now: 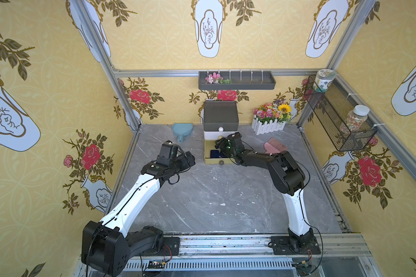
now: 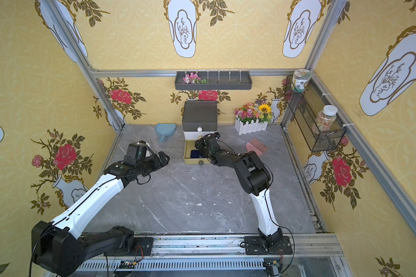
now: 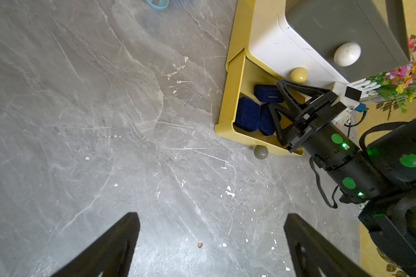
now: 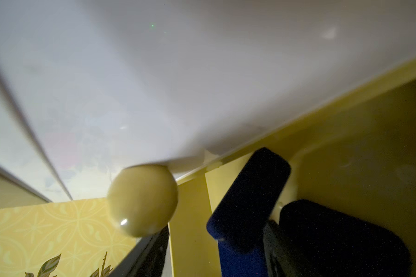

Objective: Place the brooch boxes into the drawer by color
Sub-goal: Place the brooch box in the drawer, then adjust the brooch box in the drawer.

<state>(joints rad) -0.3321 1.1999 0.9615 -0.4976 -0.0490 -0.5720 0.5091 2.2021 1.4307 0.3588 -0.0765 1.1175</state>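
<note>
Navy brooch boxes (image 3: pixel 247 115), three of them, lie in the pulled-out yellow drawer (image 3: pixel 226 100), at the upper right of the left wrist view. Right gripper (image 3: pixel 275 96) hangs over them, jaws apart, gripping nothing. Left gripper (image 3: pixel 211 217) is wide open and empty, above the grey table (image 3: pixel 82 120).

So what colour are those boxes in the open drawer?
The boxes are navy blue; left wrist view shows best.

Navy brooch boxes (image 3: pixel 247 115) in yellow drawer (image 3: pixel 226 103)
</note>
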